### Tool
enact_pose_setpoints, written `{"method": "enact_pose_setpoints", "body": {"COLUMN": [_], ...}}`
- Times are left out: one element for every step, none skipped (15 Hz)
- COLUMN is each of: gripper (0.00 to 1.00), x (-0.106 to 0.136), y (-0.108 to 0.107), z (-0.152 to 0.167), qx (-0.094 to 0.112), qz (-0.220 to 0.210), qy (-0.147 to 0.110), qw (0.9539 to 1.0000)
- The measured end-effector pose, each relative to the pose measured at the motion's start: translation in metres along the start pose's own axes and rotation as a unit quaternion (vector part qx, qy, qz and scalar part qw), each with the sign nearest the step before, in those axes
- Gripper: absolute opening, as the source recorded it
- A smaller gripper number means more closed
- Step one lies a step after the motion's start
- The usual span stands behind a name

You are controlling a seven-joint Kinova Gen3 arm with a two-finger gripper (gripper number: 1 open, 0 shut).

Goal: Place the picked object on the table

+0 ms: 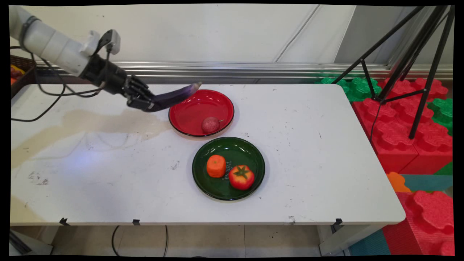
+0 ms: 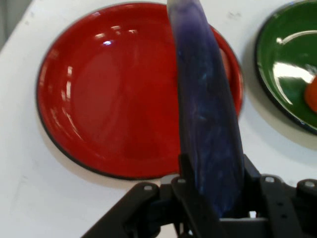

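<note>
My gripper (image 1: 149, 104) is shut on a long purple eggplant (image 1: 176, 96), held in the air at the left rim of the red plate (image 1: 188, 117). The eggplant's tip reaches out over that plate. In the hand view the eggplant (image 2: 208, 119) rises between my fingers (image 2: 190, 198) and crosses the red plate (image 2: 114, 99). A small reddish-purple round fruit (image 1: 210, 124) lies in the red plate near its front rim. It is hidden behind the eggplant in the hand view.
A green plate (image 1: 250, 152) in front of the red one holds an orange fruit (image 1: 216, 166) and a red tomato (image 1: 241, 177). Its edge (image 2: 270, 74) shows at the hand view's right. A basket (image 1: 21, 72) sits at the far left, a tripod (image 1: 417, 54) and foam blocks to the right.
</note>
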Motion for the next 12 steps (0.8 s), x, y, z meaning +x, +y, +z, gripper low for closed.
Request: {"method": "enact_pose_setpoints", "body": {"gripper": [0.00,0.00,0.00,0.00,0.00,0.00,0.00,0.00,0.00,0.00,0.00,0.00], "x": [-0.003,-0.005,-0.009,-0.012,-0.016,-0.018,-0.024,-0.030,-0.038,-0.044,-0.051,-0.055], "y": [0.004,0.008,0.014,0.016,0.021,0.023,0.027,0.030,0.034,0.037,0.039,0.041], "z": [-0.003,-0.006,-0.010,-0.012,-0.014,-0.015,-0.016,-0.016,-0.015,-0.013,-0.011,-0.008], "qx": [-0.004,-0.008,-0.012,-0.014,-0.018,-0.020,-0.024,-0.026,-0.030,-0.032,-0.034,-0.036], "qz": [0.003,0.005,0.009,0.011,0.015,0.018,0.023,0.026,0.027,0.026,0.024,0.022], "qy": [-0.002,-0.005,-0.009,-0.011,-0.016,-0.019,-0.027,-0.034,-0.043,-0.051,-0.058,-0.064], "qw": [1.0000,0.9999,0.9998,0.9998,0.9996,0.9995,0.9991,0.9987,0.9982,0.9979,0.9974,0.9971]}}
